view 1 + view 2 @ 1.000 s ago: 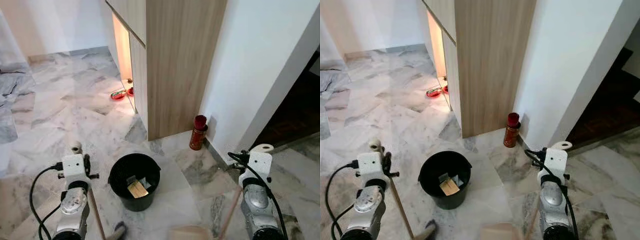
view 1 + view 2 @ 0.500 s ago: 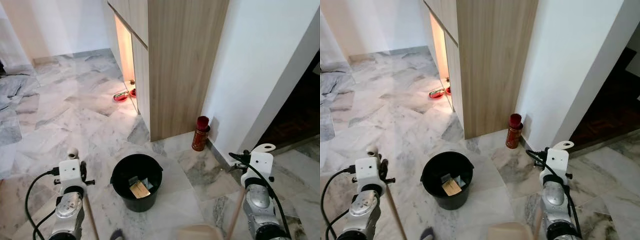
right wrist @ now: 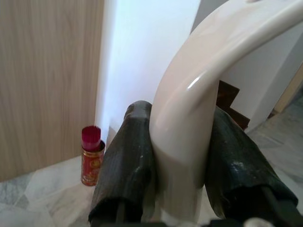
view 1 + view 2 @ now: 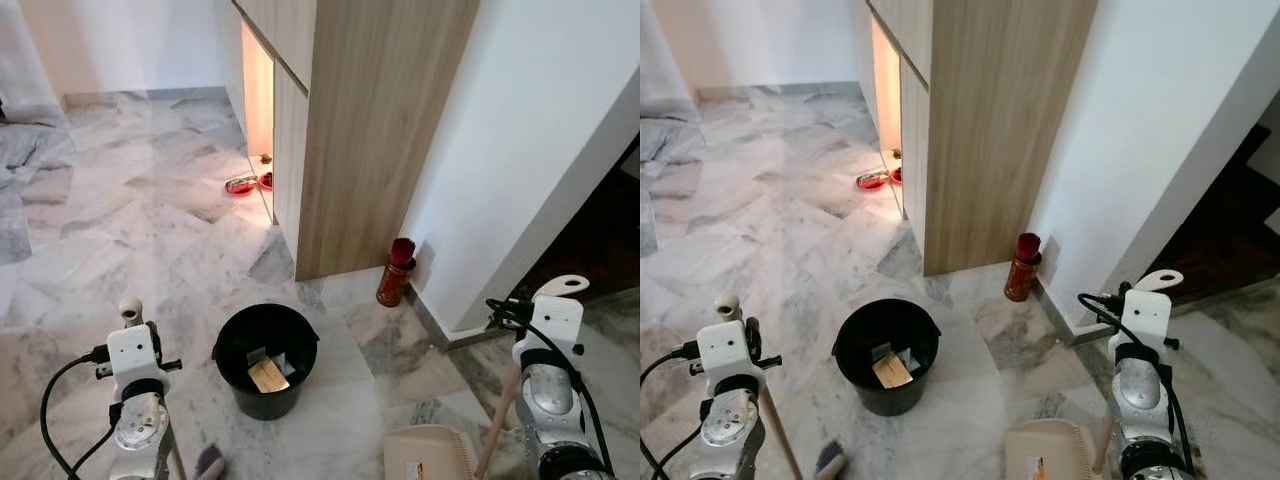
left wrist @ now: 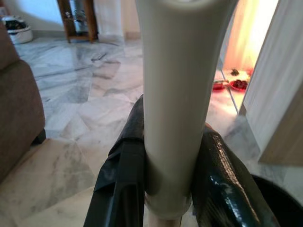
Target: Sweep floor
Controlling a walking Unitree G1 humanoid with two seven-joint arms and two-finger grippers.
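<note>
My left gripper [image 5: 169,165] is shut on the cream top of the broom handle [image 5: 182,94]. The broom's wooden stick [image 4: 172,458] slants down to dark bristles [image 4: 208,462] on the marble floor, left of the bucket. My right gripper [image 3: 182,165] is shut on the curved cream grip of the dustpan handle [image 3: 208,80]. Its wooden shaft [image 4: 497,425] runs down to the beige dustpan [image 4: 425,455], which rests on the floor to the bucket's right. Between both arms stands a black bucket [image 4: 226,340] holding paper scraps.
A wooden cabinet [image 4: 370,130] with a lit gap stands ahead, with red bowls [image 4: 240,185] on the floor beside it. A red can [image 4: 395,273] sits at the white wall's corner. A dark doorway [image 4: 600,230] opens on the right. A sofa edge [image 5: 19,109] is on my left.
The whole picture has shifted, so the camera moved. The dustpan now shows more fully at the bottom and the right arm sits further right. Both grippers keep their hold.
</note>
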